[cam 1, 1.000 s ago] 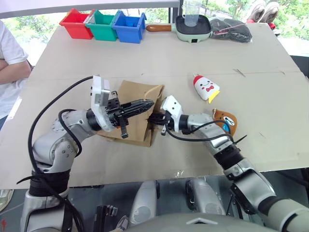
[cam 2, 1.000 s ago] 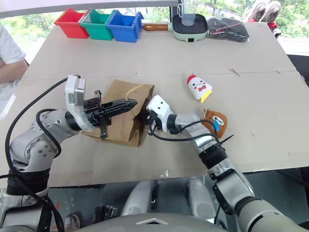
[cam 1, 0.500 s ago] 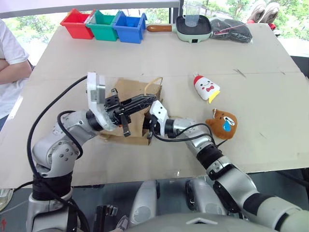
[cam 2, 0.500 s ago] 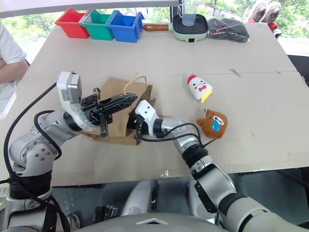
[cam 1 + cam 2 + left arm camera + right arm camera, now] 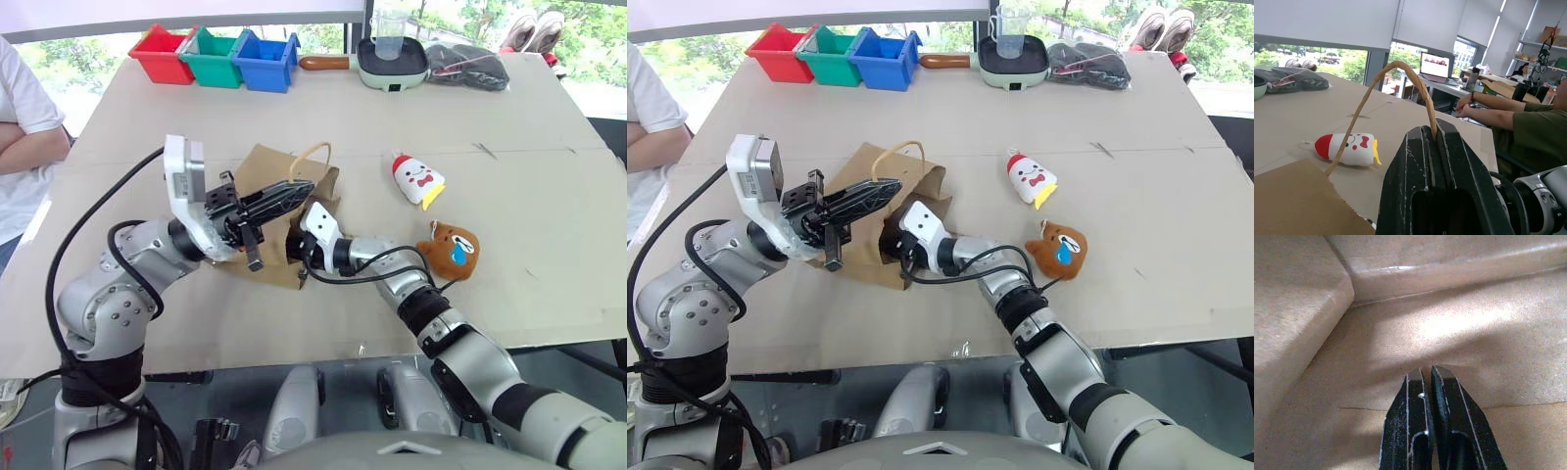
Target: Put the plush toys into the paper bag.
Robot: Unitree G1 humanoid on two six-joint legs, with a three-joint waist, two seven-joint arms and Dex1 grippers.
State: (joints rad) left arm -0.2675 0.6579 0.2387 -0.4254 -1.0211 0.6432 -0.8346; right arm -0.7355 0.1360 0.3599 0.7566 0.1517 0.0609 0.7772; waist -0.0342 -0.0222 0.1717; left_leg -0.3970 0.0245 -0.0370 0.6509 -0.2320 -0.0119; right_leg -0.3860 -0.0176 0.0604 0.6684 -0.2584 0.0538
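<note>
Two plush toys still lie out on the counter (image 5: 323, 108), so by the look of things none of the packing is done yet: the white toy (image 5: 418, 179) with its red cap and bow rests right of centre in the head view, and the brown toy (image 5: 456, 248) with the blue tear sits just below it and a little further right, close beside the right forearm. The paper bag (image 5: 279, 191) lies left of centre, its mouth turned toward the toys and partly lifted. The left gripper (image 5: 1432, 147) has its jaws clamped on one cord handle (image 5: 1382, 90) of the bag, holding that loop up off the counter so the upper lip of the bag stands raised. The right gripper (image 5: 1431, 382) has its jaws pressed together on nothing and reaches into the mouth of the bag, its wrist view looking along brown paper walls and a fold. My reading is that the work is at the stage of opening and shaping the bag, with the right arm pushing the inside apart while the left keeps the handle up. What remains is everything that counts: picking up each toy in turn and dropping both into the bag.
</note>
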